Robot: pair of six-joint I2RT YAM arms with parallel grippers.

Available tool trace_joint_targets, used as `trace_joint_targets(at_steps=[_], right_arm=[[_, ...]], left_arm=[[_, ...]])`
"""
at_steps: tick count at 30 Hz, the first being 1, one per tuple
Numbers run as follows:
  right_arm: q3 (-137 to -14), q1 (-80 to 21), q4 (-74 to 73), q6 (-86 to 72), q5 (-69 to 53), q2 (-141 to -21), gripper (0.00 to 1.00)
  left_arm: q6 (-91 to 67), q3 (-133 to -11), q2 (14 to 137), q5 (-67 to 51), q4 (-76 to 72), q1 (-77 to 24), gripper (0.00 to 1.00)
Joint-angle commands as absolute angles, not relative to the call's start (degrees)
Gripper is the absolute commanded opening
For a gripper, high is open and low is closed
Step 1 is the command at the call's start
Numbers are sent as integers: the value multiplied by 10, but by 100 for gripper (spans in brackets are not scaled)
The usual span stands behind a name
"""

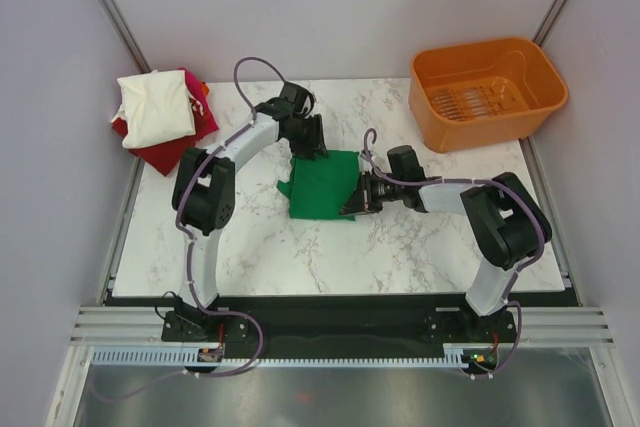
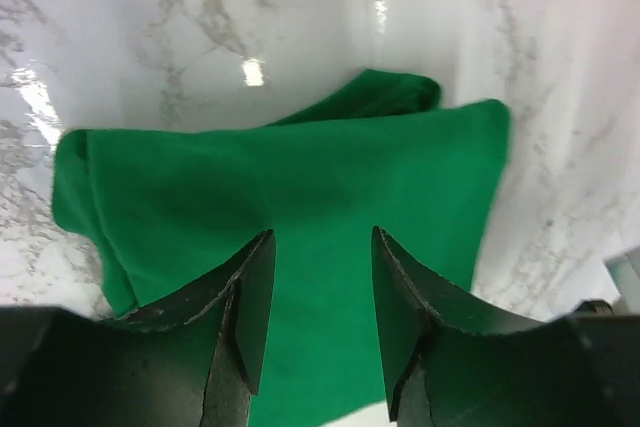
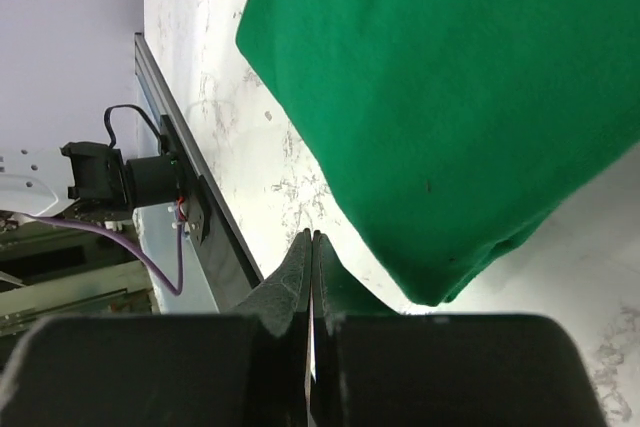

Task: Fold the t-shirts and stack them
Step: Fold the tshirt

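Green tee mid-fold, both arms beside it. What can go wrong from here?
The left gripper hangs open over the green tee; a pinch there may catch only the top layer and undo the fold.
The right gripper is shut, empty, at the tee's edge; a push could bunch the cloth.
The folded stack seems to overhang the far-left corner of the table; another shirt might tip it.
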State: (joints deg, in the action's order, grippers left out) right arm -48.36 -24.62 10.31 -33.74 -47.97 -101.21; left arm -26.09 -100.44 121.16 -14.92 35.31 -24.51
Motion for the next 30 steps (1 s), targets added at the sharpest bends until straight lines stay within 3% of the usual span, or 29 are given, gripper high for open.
trace_joint_targets(at_steps=[1, 12, 16, 18, 23, 30], right_arm=[[-468, -244, 210, -362, -506, -1035, 0], [-393, -244, 258, -375, -490, -1073, 0], [-413, -248, 201, -350, -490, -1056, 0], [-445, -257, 126, -310, -476, -1027, 0], [-487, -282, 40, -288, -438, -950, 0], [-475, -308, 5, -301, -407, -873, 0]], left_arm=[[-271, -1010, 1225, -105, 341, -231, 50], [-271, -998, 1281, -44, 341, -193, 49], [-267, -1004, 1264, -42, 345, -190, 49], [-262, -1011, 1232, -41, 352, -190, 53], [-238, -1025, 1144, -22, 382, -190, 80], [-264, -923, 1042, -2, 418, -193, 79]])
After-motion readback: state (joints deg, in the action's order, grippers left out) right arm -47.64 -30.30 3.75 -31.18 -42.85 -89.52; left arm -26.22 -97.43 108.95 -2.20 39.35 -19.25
